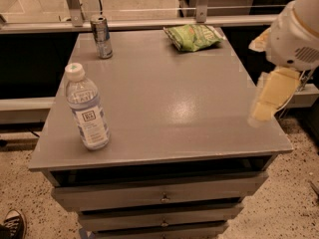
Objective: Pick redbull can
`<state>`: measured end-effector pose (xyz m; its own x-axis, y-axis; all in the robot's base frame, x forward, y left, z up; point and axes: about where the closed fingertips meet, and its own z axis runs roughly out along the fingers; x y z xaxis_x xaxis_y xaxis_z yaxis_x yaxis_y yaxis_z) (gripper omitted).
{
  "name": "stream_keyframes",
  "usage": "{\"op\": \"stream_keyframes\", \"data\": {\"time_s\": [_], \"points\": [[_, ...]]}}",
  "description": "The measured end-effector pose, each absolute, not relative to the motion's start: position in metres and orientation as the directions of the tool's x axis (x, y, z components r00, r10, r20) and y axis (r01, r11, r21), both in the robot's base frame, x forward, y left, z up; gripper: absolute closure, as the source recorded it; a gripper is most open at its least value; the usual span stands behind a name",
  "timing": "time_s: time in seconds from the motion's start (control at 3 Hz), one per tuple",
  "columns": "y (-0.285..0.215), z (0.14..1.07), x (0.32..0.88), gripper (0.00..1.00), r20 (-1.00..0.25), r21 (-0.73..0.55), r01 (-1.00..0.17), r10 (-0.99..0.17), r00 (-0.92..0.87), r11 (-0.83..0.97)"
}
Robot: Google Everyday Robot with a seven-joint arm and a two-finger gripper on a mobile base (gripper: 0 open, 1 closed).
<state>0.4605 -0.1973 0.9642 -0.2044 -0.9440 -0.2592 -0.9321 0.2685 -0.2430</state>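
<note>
A dark shoe [12, 221] peeks in on the floor at about 7 o'clock in the camera view; a gray table [174, 108] with drawers [162, 198] under it fills the middle. On the table top, at about 8 o'clock, a clear water bottle [87, 114] with a white cap stands up straight near the left edge; at about 11 o'clock, in the far left corner, the redbull can [101, 36] stands up straight too, silver and blue, all by itself and well apart from the bottle; at about 1 o'clock, near the far edge, a green snack bag [194, 37] lies flat. At about 3 o'clock the white robot arm [296, 31] hangs over the right side; the pale yellow gripper [269, 101] points down just over the table's right edge, far across from the can and touching nothing; I cannot tell if it is spread apart or closed together.
</note>
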Motion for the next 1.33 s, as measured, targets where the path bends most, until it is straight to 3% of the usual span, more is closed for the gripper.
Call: {"op": "stream_keyframes", "data": {"time_s": [0.67, 1.33], "points": [[-0.081, 0.932, 0.592, 0.0, -0.535, -0.322, -0.908, -0.843, -0.059, 0.268], [-0.063, 0.929, 0.613, 0.0, -0.593, -0.313, -0.897, -0.802, -0.073, 0.313]]}}
